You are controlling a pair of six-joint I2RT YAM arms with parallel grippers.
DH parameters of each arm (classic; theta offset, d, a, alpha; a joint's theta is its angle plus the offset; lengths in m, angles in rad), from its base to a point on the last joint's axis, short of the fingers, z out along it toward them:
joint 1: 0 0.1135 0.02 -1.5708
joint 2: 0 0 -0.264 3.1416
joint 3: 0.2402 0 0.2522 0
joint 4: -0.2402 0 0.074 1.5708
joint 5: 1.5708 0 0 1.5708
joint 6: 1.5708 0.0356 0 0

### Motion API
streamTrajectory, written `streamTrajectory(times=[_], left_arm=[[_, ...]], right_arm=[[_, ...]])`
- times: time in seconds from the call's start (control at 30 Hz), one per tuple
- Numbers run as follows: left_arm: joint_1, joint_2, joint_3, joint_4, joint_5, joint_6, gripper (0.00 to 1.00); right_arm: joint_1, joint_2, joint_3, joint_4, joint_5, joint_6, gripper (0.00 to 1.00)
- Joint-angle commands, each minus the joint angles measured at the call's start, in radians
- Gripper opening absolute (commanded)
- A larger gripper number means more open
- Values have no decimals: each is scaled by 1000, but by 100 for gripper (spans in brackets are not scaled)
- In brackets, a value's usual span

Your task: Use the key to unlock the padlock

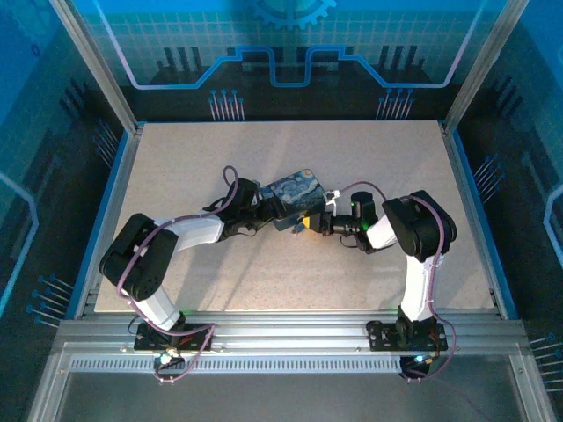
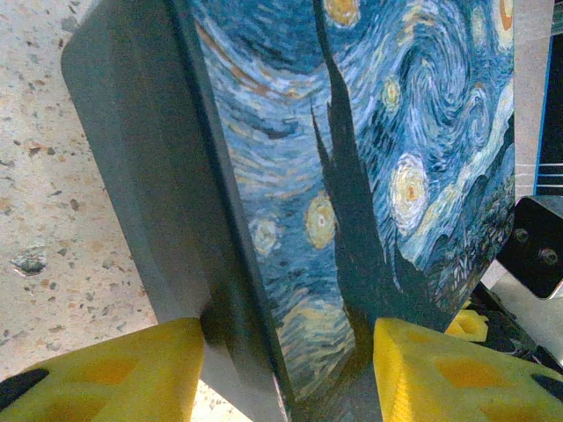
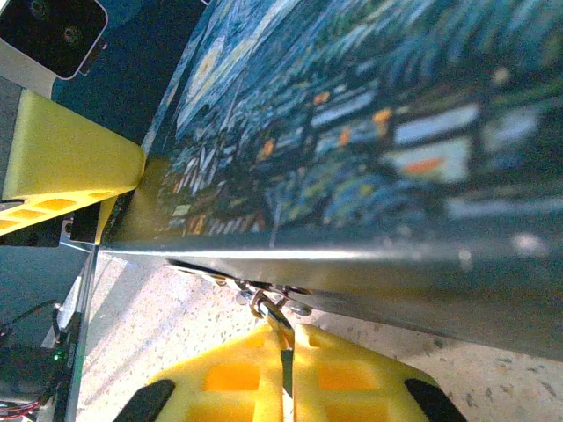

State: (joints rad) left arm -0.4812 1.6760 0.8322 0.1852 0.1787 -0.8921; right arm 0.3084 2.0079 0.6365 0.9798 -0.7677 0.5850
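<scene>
A rectangular tin printed with Starry Night (image 1: pixel 295 195) stands tilted on the table's middle. My left gripper (image 1: pixel 274 214) is shut on it, one yellow finger (image 2: pixel 114 369) against its dark side wall and the other against the painted lid (image 2: pixel 369 176). My right gripper (image 3: pixel 283 378) is shut on the key (image 3: pixel 285 356), a thin metal sliver pinched between the yellow pads. The key's tip reaches into small silvery loops (image 3: pixel 264 301) under the tin's lower rim. I take these for the padlock's shackle; its bluish body shows at the tin's front edge in the top view.
The speckled table (image 1: pixel 264 281) has free room on all sides of the tin. Both arms meet at the centre, the right gripper (image 1: pixel 305 227) close beside the left one. The left gripper's yellow finger (image 3: pixel 70 158) presses the tin's far corner in the right wrist view.
</scene>
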Motion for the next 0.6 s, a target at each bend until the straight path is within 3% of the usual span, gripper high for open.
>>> streamTrajectory(times=[0.0,0.57], left_arm=[[-18,19,-45,-105,-19,5,54],[-19,9,-64,-105,-26,4,54]], right_arm=[[1,14,3,7,-3,19,6],[-42,8,-52,171,22,182,3]])
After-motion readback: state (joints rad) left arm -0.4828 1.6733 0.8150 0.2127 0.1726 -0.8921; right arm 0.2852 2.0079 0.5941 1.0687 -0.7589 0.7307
